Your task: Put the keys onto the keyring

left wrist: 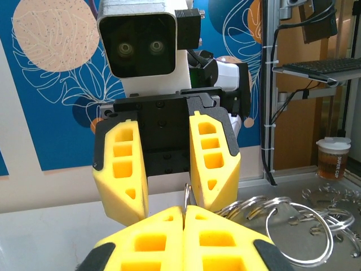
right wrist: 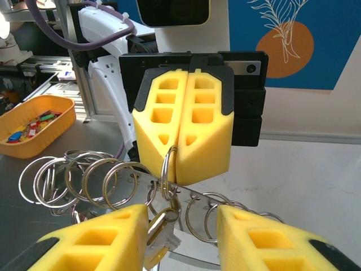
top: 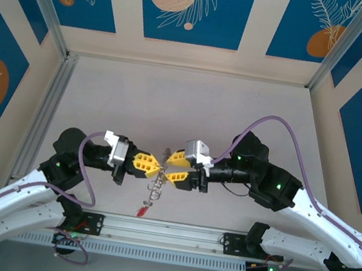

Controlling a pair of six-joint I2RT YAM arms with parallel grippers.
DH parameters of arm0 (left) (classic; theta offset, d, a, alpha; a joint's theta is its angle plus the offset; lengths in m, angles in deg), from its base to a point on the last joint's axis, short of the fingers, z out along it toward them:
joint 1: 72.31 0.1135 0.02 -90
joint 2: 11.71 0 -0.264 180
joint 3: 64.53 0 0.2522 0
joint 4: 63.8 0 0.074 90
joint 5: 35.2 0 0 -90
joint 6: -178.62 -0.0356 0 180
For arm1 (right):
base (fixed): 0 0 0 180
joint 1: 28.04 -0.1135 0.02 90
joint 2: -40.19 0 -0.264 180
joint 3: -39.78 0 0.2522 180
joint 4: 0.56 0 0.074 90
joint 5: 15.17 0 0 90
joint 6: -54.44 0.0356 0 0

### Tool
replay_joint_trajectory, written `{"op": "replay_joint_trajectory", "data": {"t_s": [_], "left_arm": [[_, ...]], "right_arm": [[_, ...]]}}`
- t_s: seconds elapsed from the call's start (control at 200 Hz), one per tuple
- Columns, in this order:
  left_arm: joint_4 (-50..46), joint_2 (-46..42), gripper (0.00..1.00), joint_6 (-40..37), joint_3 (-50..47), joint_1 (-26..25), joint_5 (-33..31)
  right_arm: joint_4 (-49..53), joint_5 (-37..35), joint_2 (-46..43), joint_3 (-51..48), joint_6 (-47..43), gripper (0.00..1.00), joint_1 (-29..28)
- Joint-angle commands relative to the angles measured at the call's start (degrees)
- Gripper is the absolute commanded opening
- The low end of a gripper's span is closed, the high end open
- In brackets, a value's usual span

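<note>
Leftmost, we see the left arm's yellow-fingered gripper (top: 157,166) with its pads pressed flat together, pinching the rim of the thin silvery metal keyring (right wrist: 168,169). In the left wrist view that keyring (left wrist: 188,197) rises edge-on from the seam between the closed fingers (left wrist: 152,240).

Below the two grippers, in the top view, the bunch of small silvery metal keys (top: 155,188) hangs in a loose string over the pale tabletop (top: 173,99). A small red plastic tag (top: 143,208) sits at its lowest end.

From the right wrist view, several more silvery rings (right wrist: 84,178) fan out to the left of the pinched one. At least one key (right wrist: 163,228) dangles under it, between the right arm's fingers. We cannot tell which ring each key sits on.

To the right, the right arm's yellow-fingered gripper (top: 167,165) faces the left one tip to tip. Its fingers are partly closed, one on each side of the left fingertips, and hold nothing.

Off to the side, the right wrist view shows an orange plastic tray (right wrist: 56,113) of coloured bits. In the left wrist view a clear plastic cup (left wrist: 331,158) stands at the far right.
</note>
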Motion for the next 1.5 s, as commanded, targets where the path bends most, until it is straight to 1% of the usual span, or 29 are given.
{"op": "replay_joint_trajectory", "data": {"t_s": [0.0,0.195,0.285,0.34,0.41,0.455,0.535,0.575,0.62,0.705,0.75,0.83,0.9,1.005,1.18,1.496], "left_arm": [[3.9,-0.4,0.0,0.7,0.0,-0.1,-0.2],[4.0,0.2,0.0,0.7,0.0,-0.1,0.2],[3.7,0.1,0.0,0.6,-0.1,-0.2,0.1],[3.6,0.0,0.0,0.6,0.0,-0.2,0.1],[3.7,0.0,0.0,0.6,0.0,-0.1,0.0],[3.7,0.0,0.0,0.6,0.1,-0.1,0.0],[1.8,0.0,0.0,0.0,1.0,-0.2,-0.4],[-2.9,-0.1,0.0,-1.9,2.7,-0.1,-1.5],[-11.3,-0.3,0.0,-5.4,5.6,-0.1,-3.3],[-26.6,-0.9,0.19,-12.5,11.4,-0.2,-7.6],[-33.8,-0.7,0.26,-15.8,14.7,-0.2,-9.9],[-44.7,1.3,0.29,-20.8,20.7,-0.2,-13.1],[-50.8,3.9,0.3,-23.7,24.8,-0.3,-14.5],[-54.1,6.5,0.31,-25.9,27.6,-0.5,-15.3],[-55.2,8.9,0.31,-27.4,28.2,-0.8,-15.7],[-57.2,9.8,0.3,-27.8,28.4,-1.4,-16.8]], "right_arm": [[-2.1,1.9,-0.6,-0.8,-0.4,0.34,-0.5],[-4.1,2.4,0.9,-0.5,0.4,0.3,-0.5],[-4.7,2.7,1.1,-0.7,0.7,0.25,-0.5],[-4.8,2.5,1.4,-0.7,0.8,0.18,-0.5],[-4.4,1.3,1.7,-0.6,0.9,0.06,-0.6],[-3.7,0.2,1.9,-0.2,0.7,0.0,-0.5],[-1.5,-3.4,2.1,0.9,0.0,0.0,-0.6],[0.1,-5.2,2.1,1.7,-0.7,0.0,-0.6],[2.3,-7.6,2.2,2.7,-1.5,0.0,-0.8],[7.4,-12.3,2.5,5.0,-4.0,0.0,-1.4],[9.9,-14.8,2.9,6.2,-5.8,0.0,-2.2],[14.0,-19.2,4.5,8.8,-8.3,0.0,-3.2],[17.4,-21.4,6.7,11.6,-9.8,0.0,-4.1],[20.0,-23.3,9.0,14.4,-11.3,0.0,-5.3],[21.9,-21.5,11.3,17.5,-11.6,0.0,-5.7],[24.4,-18.6,14.1,21.3,-12.2,0.0,-5.8]]}}
